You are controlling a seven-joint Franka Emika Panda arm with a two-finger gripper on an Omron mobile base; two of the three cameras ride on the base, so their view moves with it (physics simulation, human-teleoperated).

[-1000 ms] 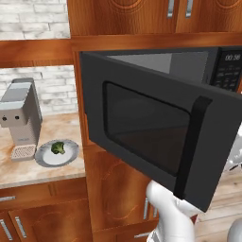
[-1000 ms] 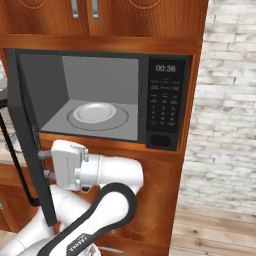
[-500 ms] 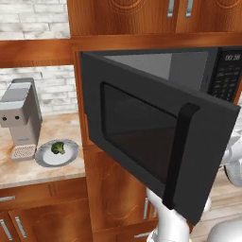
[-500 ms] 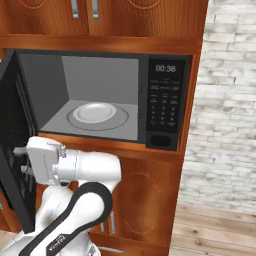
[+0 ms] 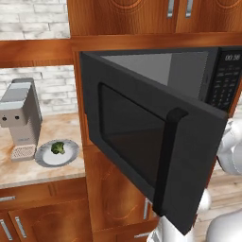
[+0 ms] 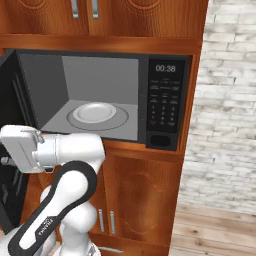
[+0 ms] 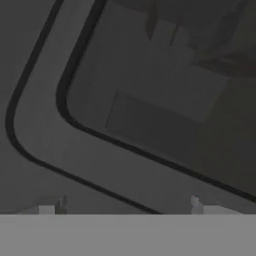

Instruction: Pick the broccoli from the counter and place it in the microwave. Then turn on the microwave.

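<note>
Behind the microwave (image 6: 100, 100) door's inner window, the gripper (image 7: 127, 207) stands released; broccoli (image 5: 58, 147) sits on the plate (image 5: 71, 153).

The microwave's (image 6: 100, 100) digital display (image 6: 165, 68) reads "00:38" in pale digits at the top of its black button panel (image 6: 165, 102). The same display (image 5: 233, 57) shows from the left base view, its digits too blurred there to read with certainty. The panel's buttons carry small markings too fine to make out. On the robot arm's dark lower link (image 6: 47, 224), white lettering reads "FRANKA", running along the limb; the smaller characters beside it cannot be read.
</note>
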